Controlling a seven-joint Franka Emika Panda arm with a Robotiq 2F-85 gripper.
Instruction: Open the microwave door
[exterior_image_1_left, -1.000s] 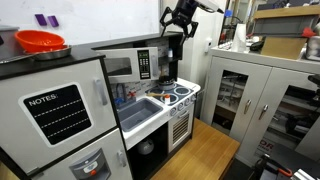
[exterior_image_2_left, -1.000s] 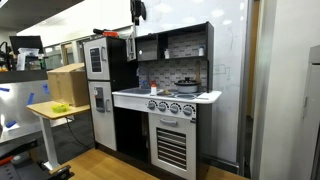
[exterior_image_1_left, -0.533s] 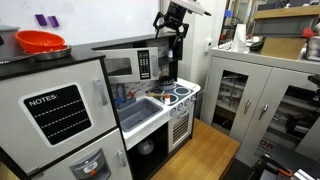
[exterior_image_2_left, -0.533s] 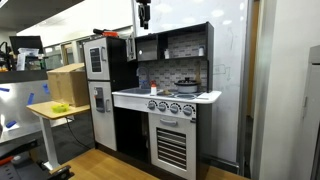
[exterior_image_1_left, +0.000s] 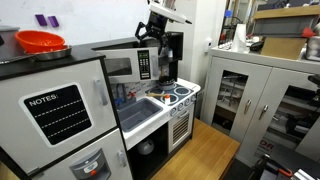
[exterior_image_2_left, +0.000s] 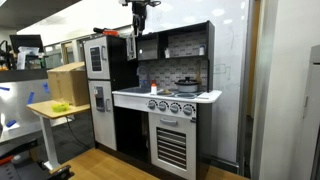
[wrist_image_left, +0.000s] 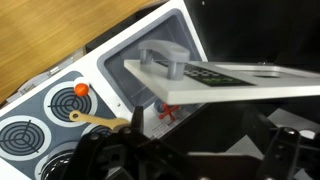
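The microwave door (exterior_image_1_left: 128, 66) is a silver-grey frame with a clear window and a black keypad strip (exterior_image_1_left: 145, 63). It looks open, above the sink. My gripper (exterior_image_1_left: 150, 31) hangs just above the microwave's top right corner, fingers pointing down and spread, holding nothing. It also shows over the toy kitchen's top in an exterior view (exterior_image_2_left: 138, 22). In the wrist view the door's top edge, its grey handle (wrist_image_left: 165, 61) and the keypad (wrist_image_left: 226, 75) show above my dark fingers (wrist_image_left: 190, 152).
A red bowl (exterior_image_1_left: 40, 42) sits on the fridge top above the NOTES door (exterior_image_1_left: 56, 110). The sink (exterior_image_1_left: 146, 108) and stove (exterior_image_1_left: 179, 93) lie below the microwave. A grey cabinet (exterior_image_1_left: 255, 95) stands beside the kitchen. A cardboard box (exterior_image_2_left: 66, 84) stands beyond it.
My gripper has moved from beside the kitchen's upper shelf across to a spot over the microwave's top corner. The door has not moved.
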